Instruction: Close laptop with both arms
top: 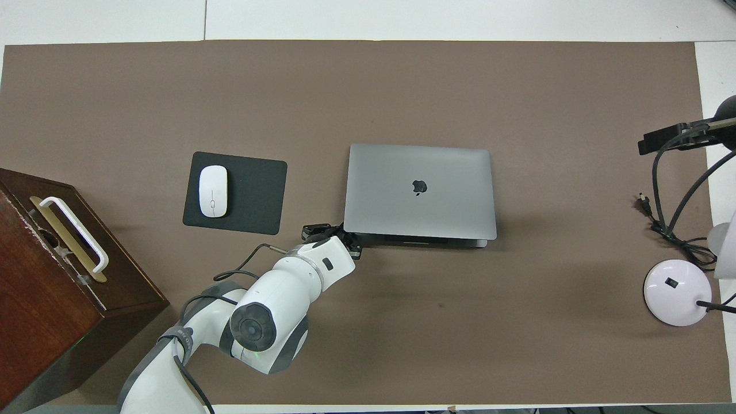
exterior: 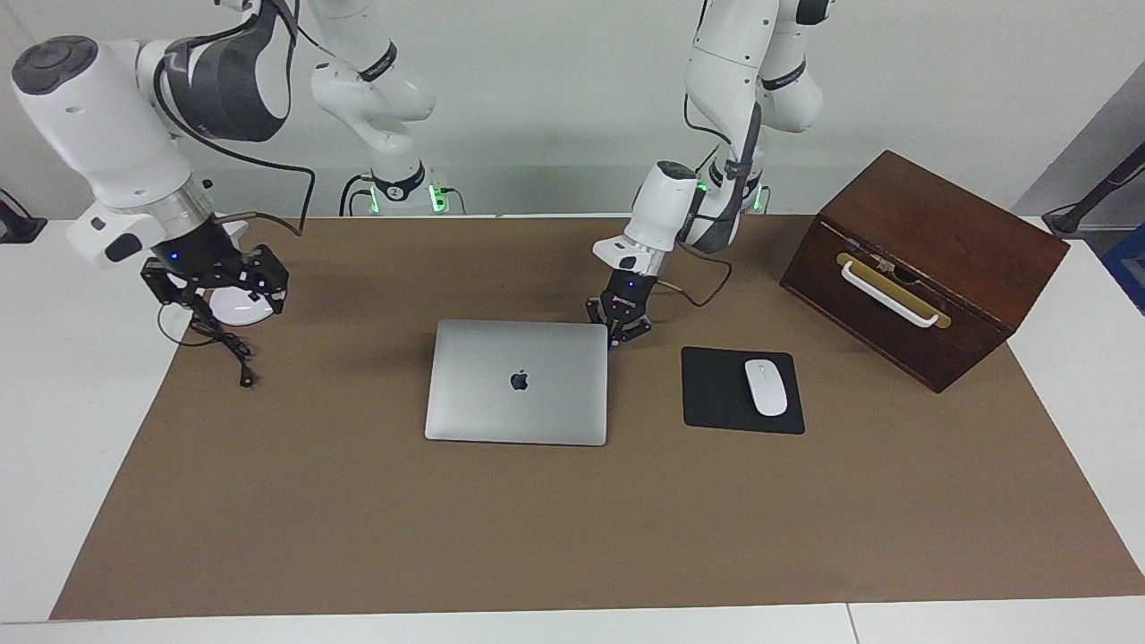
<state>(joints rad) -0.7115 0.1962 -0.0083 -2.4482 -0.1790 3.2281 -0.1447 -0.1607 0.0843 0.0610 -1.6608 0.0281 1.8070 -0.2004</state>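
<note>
The silver-grey laptop [exterior: 517, 380] lies in the middle of the brown mat, its lid with the dark apple logo down almost flat. In the overhead view the laptop [top: 420, 192] shows a thin dark gap under the lid along the edge nearer to the robots. My left gripper [exterior: 623, 329] is low at the laptop's corner nearest the robots, toward the left arm's end of the table, with its fingers shut; it also shows in the overhead view [top: 330, 233]. My right gripper [exterior: 215, 284] hangs open and empty in the air at the right arm's end of the table, away from the laptop.
A black mouse pad [exterior: 720, 394] with a white mouse [exterior: 766, 386] lies beside the laptop toward the left arm's end. A dark wooden box [exterior: 921, 264] with a white handle stands past it. A white round base [top: 675, 293] and black cables [top: 661, 221] lie at the right arm's end.
</note>
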